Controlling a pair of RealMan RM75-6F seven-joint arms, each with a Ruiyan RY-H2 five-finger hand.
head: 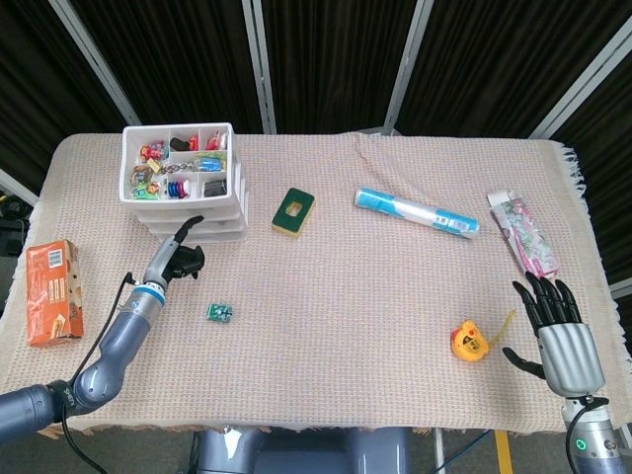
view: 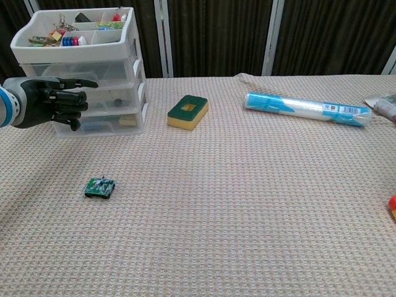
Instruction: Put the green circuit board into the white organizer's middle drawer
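Green circuit board point(head: 219, 313) lies flat on the cloth, lower left of frame, long axis roughly left-right. The left hand point(view: 54, 102), fingers curled on nothing, hovers before the white organizer point(view: 80, 80). The right hand point(head: 559, 326) hovers spread.

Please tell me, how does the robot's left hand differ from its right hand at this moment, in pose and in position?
The left hand is raised in front of the white organizer with most fingers curled in and one pointing at its drawers; the right hand hovers at the table's near right edge, fingers spread, beside the yellow tape measure. The left hand shows in both views; the right shows only in the head view. Both hold nothing, and neither touches the green circuit board.
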